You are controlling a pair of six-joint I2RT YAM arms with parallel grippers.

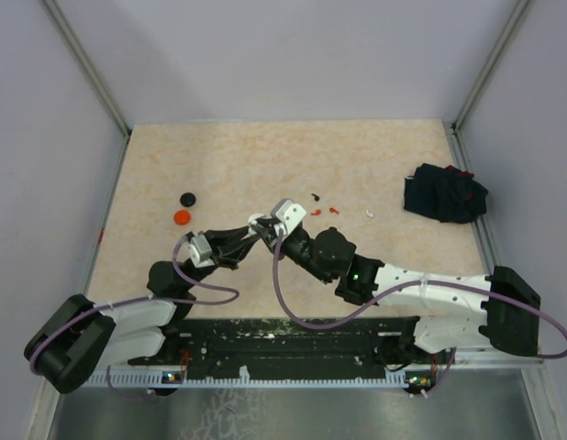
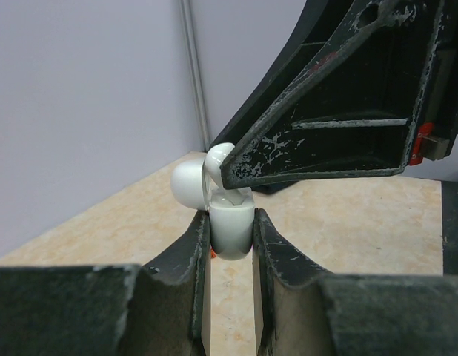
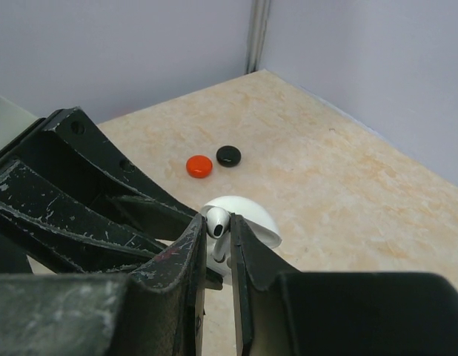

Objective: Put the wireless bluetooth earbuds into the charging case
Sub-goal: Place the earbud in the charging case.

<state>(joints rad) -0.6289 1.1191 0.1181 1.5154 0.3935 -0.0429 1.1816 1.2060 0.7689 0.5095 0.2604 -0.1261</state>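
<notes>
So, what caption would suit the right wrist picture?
Right gripper pinching a white earbud at the open white charging case.

We can read no text, brand, number or sign anywhere; the white case (image 2: 230,226), the red disc (image 3: 200,166), the black disc (image 3: 229,156), the dark cloth (image 1: 444,193) and the surface (image 1: 265,156) carry no legible marks.
</notes>
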